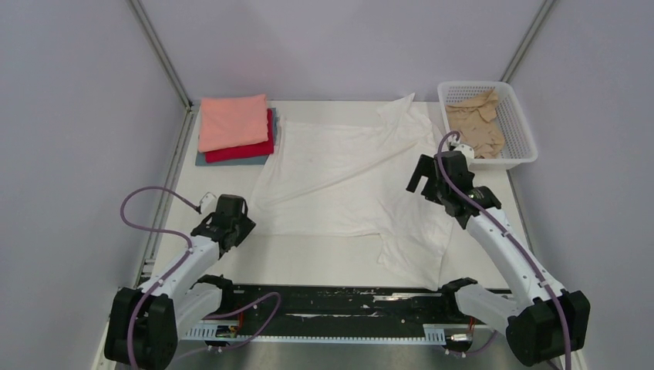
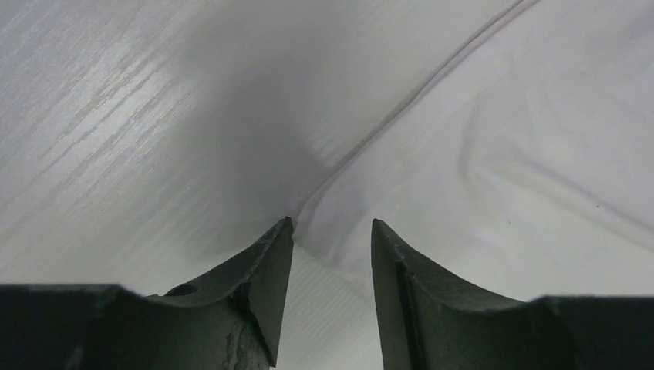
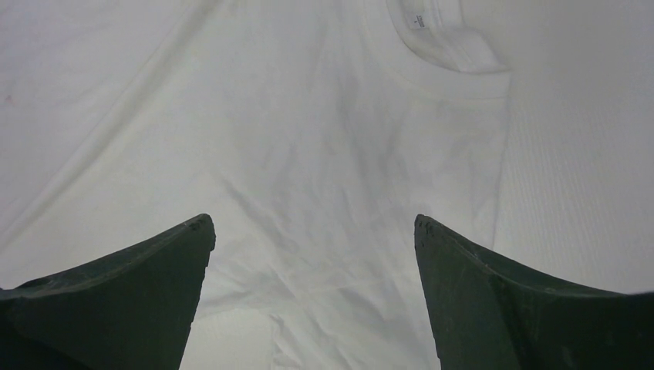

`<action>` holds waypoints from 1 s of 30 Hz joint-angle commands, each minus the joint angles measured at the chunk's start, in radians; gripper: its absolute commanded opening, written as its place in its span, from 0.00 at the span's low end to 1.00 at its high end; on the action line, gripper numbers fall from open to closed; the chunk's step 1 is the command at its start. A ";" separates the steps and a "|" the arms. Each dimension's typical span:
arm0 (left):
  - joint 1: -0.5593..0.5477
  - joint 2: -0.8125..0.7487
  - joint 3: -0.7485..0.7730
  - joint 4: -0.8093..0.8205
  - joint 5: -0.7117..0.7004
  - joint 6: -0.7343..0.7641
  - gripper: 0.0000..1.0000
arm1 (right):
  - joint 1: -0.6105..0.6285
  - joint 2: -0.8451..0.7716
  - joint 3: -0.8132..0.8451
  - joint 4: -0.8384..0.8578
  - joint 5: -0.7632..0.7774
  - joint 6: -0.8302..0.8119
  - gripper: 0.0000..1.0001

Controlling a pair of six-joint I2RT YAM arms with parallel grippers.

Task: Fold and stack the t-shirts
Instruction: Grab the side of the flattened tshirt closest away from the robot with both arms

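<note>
Left of the white shirt (image 1: 339, 166), the grey-blue shirt (image 1: 202, 160) is mostly hidden under the red shirt (image 1: 247, 148). The print on the white shirt's label (image 3: 417, 19) cannot be read.

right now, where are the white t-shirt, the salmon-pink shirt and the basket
white t-shirt (image 1: 332, 169), top external view, middle of its body
salmon-pink shirt (image 1: 231, 122), top external view, centre of its top face
basket (image 1: 522, 127), top external view, right lattice wall
</note>
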 commanded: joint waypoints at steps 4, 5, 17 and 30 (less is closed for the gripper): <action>0.002 0.089 -0.035 0.102 0.054 -0.046 0.17 | 0.006 -0.066 0.002 -0.142 -0.010 0.017 1.00; 0.003 0.092 -0.035 0.102 0.055 -0.043 0.03 | 0.011 -0.066 0.004 -0.174 -0.021 0.017 1.00; 0.002 -0.072 -0.085 0.110 0.010 -0.026 0.00 | 0.444 0.060 -0.080 -0.556 -0.115 0.323 0.95; 0.002 -0.125 -0.086 0.096 0.016 -0.009 0.00 | 0.459 0.086 -0.269 -0.312 -0.111 0.381 0.61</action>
